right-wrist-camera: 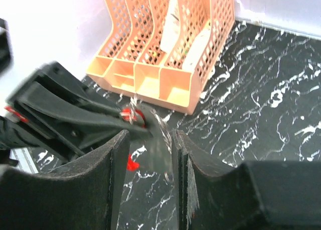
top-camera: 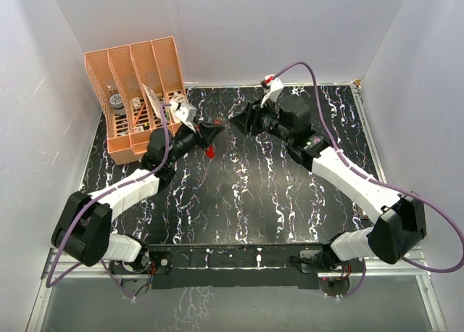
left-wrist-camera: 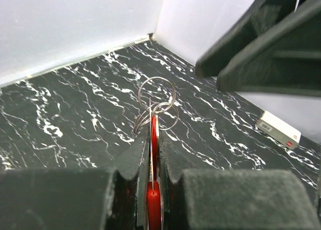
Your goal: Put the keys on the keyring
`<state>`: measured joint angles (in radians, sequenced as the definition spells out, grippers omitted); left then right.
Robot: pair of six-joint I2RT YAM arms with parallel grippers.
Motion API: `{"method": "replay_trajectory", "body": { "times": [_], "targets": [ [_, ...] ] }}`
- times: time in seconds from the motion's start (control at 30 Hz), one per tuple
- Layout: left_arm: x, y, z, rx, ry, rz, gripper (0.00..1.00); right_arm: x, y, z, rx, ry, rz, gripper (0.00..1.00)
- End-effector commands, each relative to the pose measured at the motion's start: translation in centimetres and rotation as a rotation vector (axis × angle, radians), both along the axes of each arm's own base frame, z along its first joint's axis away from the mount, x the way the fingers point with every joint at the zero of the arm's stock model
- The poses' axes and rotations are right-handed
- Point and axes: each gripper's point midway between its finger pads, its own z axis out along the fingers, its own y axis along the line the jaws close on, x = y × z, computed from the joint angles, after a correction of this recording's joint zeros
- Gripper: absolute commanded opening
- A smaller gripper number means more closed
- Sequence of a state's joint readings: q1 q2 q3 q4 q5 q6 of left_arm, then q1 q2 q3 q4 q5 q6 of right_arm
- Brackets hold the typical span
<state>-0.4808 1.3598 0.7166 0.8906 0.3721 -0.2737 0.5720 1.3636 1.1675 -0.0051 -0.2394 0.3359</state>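
Step in hand: passing the keyring to the right gripper; the left gripper (left-wrist-camera: 154, 139) is pressed together on the keyring (left-wrist-camera: 154, 205), held just beside the orange file rack (top-camera: 138, 93); wire rings (left-wrist-camera: 158, 102) project from its tip; the right gripper (right-wrist-camera: 150, 139) faces them, partly spread, apparently empty; no key is discernible. Next move, as judged: close the right gripper on the keyring, then let go with the left; the closely opposed fingers crowd that approach.

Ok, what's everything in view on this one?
keyring: one, red strip with a whitish-grey band, clamped above the table
split rings: a few, silver wire, at the keyring's tip
file organizer: one, peach mesh, far-left on the table, papers in its slots
small box: one, white with a red label, by the wall
table: one, black with white veining
cables: two, purple, along the arms
left gripper: shut on the keyring
right gripper: open, facing it
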Motion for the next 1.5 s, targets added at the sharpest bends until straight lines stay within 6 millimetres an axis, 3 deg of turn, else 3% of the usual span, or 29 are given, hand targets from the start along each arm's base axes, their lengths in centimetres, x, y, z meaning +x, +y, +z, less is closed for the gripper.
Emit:
{"method": "replay_trajectory", "body": {
  "times": [0.0, 0.77, 1.07, 1.23, 1.47],
  "targets": [
    [-1.7, -0.6, 1.7, -0.063, -0.008, -0.064, 0.0, -0.5, 0.2, 6.2, 0.134, -0.153, 0.019, 0.37],
    [-2.1, -1.8, 2.1, -0.065, -0.018, -0.098, 0.0, 0.1, 2.4, 4.3, 0.152, -0.079, 0.074, 0.35],
    [-2.2, -1.9, 2.1, -0.066, -0.021, -0.1, 0.0, 0.1, 2.8, 3.8, 0.149, -0.066, 0.079, 0.31],
    [-2.3, -2.0, 2.2, -0.068, -0.024, -0.103, 0.0, 0.2, 2.8, 3.7, 0.147, -0.062, 0.071, 0.22],
    [-2.4, -2.0, 2.2, -0.067, -0.026, -0.103, 0.0, 0.3, 3.0, 3.1, 0.142, -0.043, 0.075, 0.21]
  ]
}}
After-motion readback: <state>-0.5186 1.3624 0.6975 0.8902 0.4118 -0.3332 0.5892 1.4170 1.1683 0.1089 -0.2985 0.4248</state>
